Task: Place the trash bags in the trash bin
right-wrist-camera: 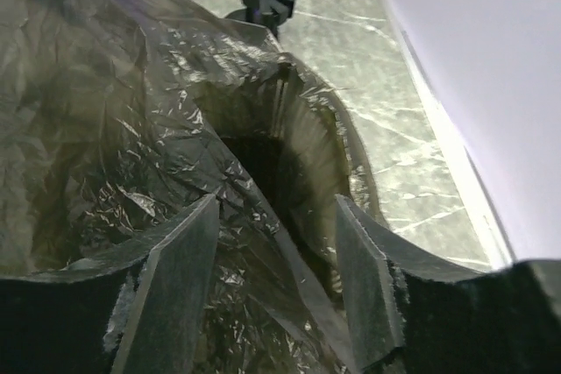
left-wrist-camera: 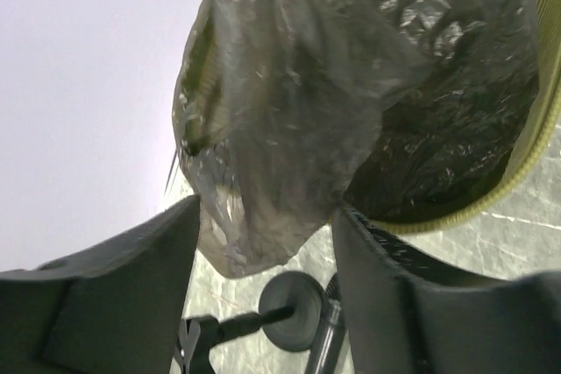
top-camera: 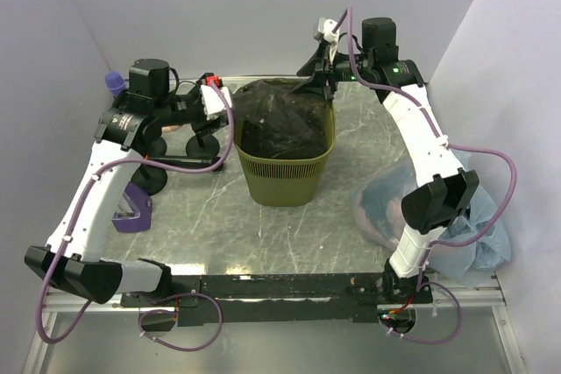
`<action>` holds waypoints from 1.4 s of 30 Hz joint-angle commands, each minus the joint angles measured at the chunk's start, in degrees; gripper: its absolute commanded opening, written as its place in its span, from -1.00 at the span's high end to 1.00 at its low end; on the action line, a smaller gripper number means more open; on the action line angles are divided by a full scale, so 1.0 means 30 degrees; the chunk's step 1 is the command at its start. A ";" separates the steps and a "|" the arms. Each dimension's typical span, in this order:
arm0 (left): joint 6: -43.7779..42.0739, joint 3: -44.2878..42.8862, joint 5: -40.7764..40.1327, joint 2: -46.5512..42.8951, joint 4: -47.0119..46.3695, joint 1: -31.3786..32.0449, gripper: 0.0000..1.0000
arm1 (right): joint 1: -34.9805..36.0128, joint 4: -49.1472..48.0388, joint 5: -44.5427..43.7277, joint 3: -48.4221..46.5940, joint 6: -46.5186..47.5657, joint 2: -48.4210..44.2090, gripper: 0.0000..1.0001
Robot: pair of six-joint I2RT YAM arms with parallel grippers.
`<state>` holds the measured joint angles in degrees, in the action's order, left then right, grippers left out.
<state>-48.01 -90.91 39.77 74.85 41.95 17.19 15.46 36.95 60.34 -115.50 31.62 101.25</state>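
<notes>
Handling thin, crinkly dark grey translucent plastic trash bag point(top-camera: 285, 120): featherlight, limp, slippery, tears easily. It's bunched in the olive-green slatted plastic trash bin point(top-camera: 285, 179), bulging over the rim. Jaws spread on left gripper point(left-wrist-camera: 267, 215) and right gripper point(right-wrist-camera: 276, 208), film loose between. Pinch a gathered fold, not a single layer.

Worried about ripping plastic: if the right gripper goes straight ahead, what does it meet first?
Most likely the trash bag, bunched right ahead of the right gripper, jaws open; depth is unclear.
</notes>
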 commanded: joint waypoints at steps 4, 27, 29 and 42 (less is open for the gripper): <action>-0.0198 -0.0398 0.0104 0.0421 -0.1183 0.0422 0.04 | 0.0031 0.0985 0.2767 -0.0730 0.0392 -0.0380 -0.19; -0.0842 0.1388 -0.2710 -0.1306 -0.3729 0.0657 0.99 | 0.0909 0.3445 0.4559 -0.2605 0.0093 0.0469 -0.54; -0.0755 0.1535 -0.2622 -0.1424 -0.3935 0.0657 0.99 | 0.1056 0.3212 0.4060 -0.2107 0.0592 0.0264 -0.55; -0.2013 0.1856 -0.2358 -0.1599 -0.3584 0.0686 0.99 | 0.1056 0.0837 0.2593 -0.1723 0.0125 0.0788 -0.57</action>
<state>-51.05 -86.28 32.03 72.44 33.17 18.96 18.65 43.51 68.47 -121.32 31.33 103.46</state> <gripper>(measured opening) 0.014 0.778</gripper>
